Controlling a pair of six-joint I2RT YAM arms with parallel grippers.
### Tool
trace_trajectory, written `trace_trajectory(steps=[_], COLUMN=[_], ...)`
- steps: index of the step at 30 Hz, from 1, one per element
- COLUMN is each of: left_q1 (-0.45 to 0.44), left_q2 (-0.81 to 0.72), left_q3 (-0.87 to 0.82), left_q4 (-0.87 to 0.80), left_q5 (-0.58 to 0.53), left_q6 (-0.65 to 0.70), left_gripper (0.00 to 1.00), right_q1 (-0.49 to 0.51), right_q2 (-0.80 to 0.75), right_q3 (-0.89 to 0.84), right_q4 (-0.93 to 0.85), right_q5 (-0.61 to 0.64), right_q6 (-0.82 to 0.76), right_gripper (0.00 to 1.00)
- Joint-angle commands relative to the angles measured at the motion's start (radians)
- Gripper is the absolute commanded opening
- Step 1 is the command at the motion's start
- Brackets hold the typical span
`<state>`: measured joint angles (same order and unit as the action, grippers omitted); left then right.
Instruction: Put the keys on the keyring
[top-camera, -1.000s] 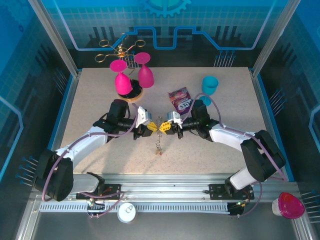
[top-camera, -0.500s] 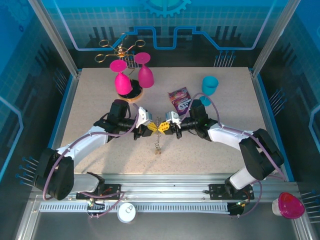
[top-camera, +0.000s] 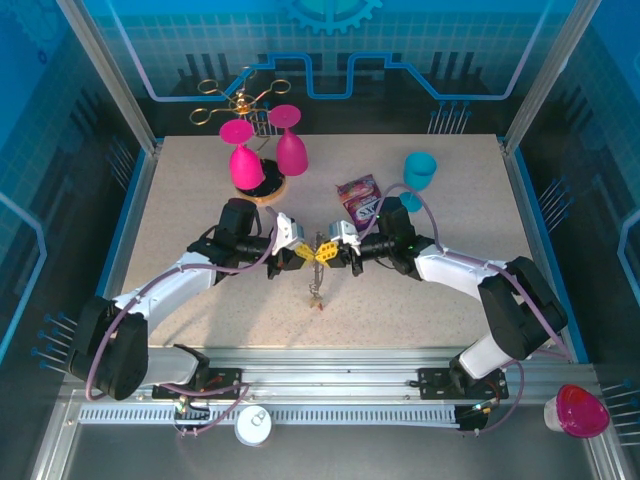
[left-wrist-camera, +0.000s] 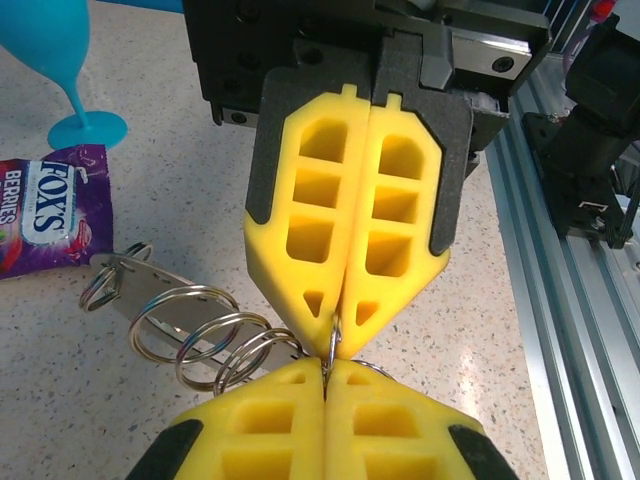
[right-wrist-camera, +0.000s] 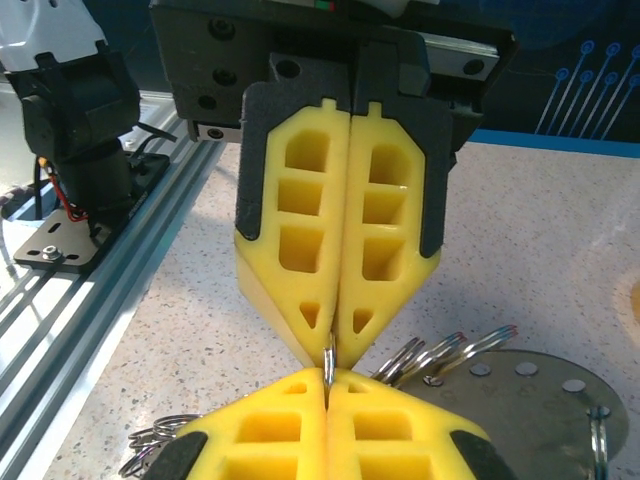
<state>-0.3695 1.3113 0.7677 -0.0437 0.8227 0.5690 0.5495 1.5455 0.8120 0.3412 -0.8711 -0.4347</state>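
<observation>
Two arms are meeting tip to tip over the middle of the desk (top-camera: 200, 210). The left pincer (top-camera: 305, 257) and the right pincer (top-camera: 328, 255) are both standing closed, and each is nipping the same thin metal loop of the keyring (left-wrist-camera: 332, 345) by the very ends of its yellow pads. The main hazard is probably the arms pulling or twisting against each other. With so little metal caught in either grip, the loop is likely to slip from one side and drop. A smaller hazard is the bundle of split rings (left-wrist-camera: 215, 335) and its flat metal tag (left-wrist-camera: 150, 290), which are hanging just beside the pinch and may snag or swing. Beneath the pincers the tag with its rings is hanging clear of the desk, and the keys are not showing clearly enough to be picked out from it. Blue-lit panelled walls are enclosing the cell, and aluminium rails (top-camera: 320, 385) are running along the near edge. The desk top is a pale speckled slab. It is carrying a gold wire rack (top-camera: 243, 95) at the back, two pink goblets (top-camera: 245, 160), a teal goblet (top-camera: 419, 172) and a purple candy packet (top-camera: 361, 200).
</observation>
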Motion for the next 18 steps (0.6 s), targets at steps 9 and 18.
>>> trace_trajectory(steps=[9, 18], left_q1=[-0.032, -0.054], left_q2=[-0.085, -0.133], left_q3=[0.003, 0.104], left_q4=[-0.013, -0.314], left_q5=[-0.311, -0.648], left_q6=[-0.471, -1.111], left_gripper=[0.0, 0.0], right_q1=[-0.056, 0.01], right_q2=[-0.107, -0.246], right_q3=[-0.024, -0.016], right_q4=[0.04, -0.208], right_q5=[0.295, 0.487], right_q6=[0.311, 0.435], right_gripper=[0.42, 0.39])
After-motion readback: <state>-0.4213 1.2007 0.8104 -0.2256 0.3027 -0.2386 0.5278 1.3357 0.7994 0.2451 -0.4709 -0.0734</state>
